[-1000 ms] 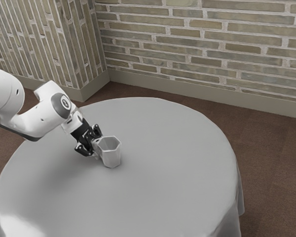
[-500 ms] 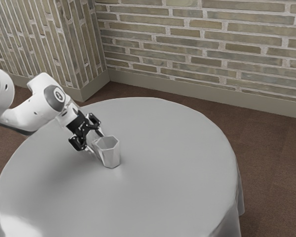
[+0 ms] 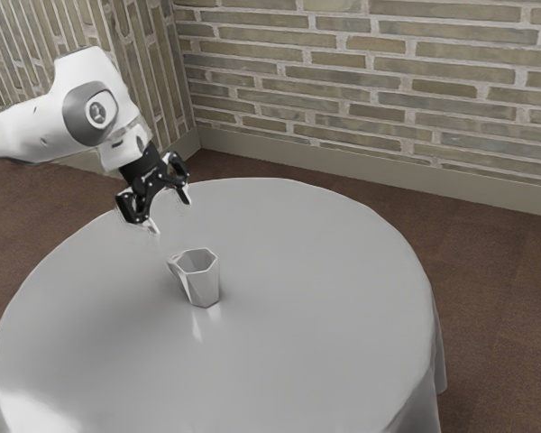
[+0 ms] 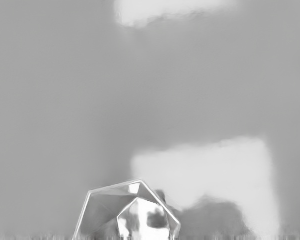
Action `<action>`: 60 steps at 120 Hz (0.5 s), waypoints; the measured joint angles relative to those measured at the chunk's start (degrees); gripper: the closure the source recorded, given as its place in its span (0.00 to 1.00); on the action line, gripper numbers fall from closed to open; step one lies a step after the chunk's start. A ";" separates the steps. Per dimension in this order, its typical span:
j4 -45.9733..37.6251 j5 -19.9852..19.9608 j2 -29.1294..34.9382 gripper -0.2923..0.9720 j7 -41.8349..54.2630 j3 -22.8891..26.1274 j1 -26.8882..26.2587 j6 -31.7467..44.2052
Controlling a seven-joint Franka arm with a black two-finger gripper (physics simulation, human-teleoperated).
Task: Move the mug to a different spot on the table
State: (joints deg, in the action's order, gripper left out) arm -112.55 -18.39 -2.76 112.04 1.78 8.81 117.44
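While upright on the grey table point(image 3: 343, 307), a pale faceted mug point(image 3: 198, 278), apart from the spread tool point(image 3: 169, 213).

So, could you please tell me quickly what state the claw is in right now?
Claw: open, holding nothing; it hangs above and apart from the mug.

My arm point(image 3: 32, 131) is showing white with a grey disc at its joint, and my gripper point(image 3: 169, 212) is showing black. The mug point(image 3: 198, 278) is gleaming pale grey-white on a plain light grey tablecloth point(image 3: 325, 298). The brick wall point(image 3: 370, 72) is running in tan and olive courses with pale mortar, above a dark brown floor point(image 3: 496, 271).
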 joint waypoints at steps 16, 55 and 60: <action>7.91 9.21 -0.04 0.23 -10.32 0.35 -5.09 -8.98; 17.81 14.64 0.90 0.23 -27.94 0.49 -4.10 -19.82; 18.36 14.91 1.01 0.23 -29.58 0.54 -3.39 -20.42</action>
State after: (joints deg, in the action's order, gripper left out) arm -94.19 -3.48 -1.75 82.46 2.32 5.42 97.02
